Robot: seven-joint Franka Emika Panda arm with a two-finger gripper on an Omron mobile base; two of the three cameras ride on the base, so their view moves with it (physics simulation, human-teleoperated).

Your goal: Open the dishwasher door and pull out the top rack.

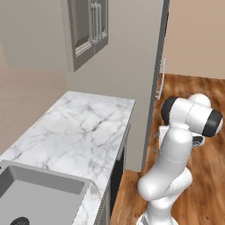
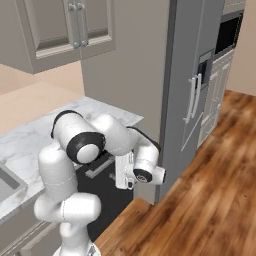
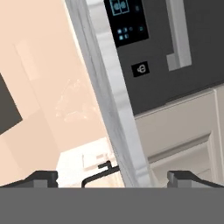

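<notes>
The dishwasher door is a dark panel under the marble counter, standing closed with a grey bar handle near its top. It shows edge-on as a dark strip in the left base view. The hand view, rolled sideways, shows the dishwasher door with its blue-lit control panel and the handle. My gripper hangs in front of the door's upper part, a short way off. In the hand view my gripper is open, with nothing between the fingertips. The top rack is hidden behind the closed door.
A marble counter runs above the dishwasher, with a sink at its near left end. A tall grey fridge stands right of the dishwasher. Beige upper cabinets hang overhead. Wooden floor lies open to the right.
</notes>
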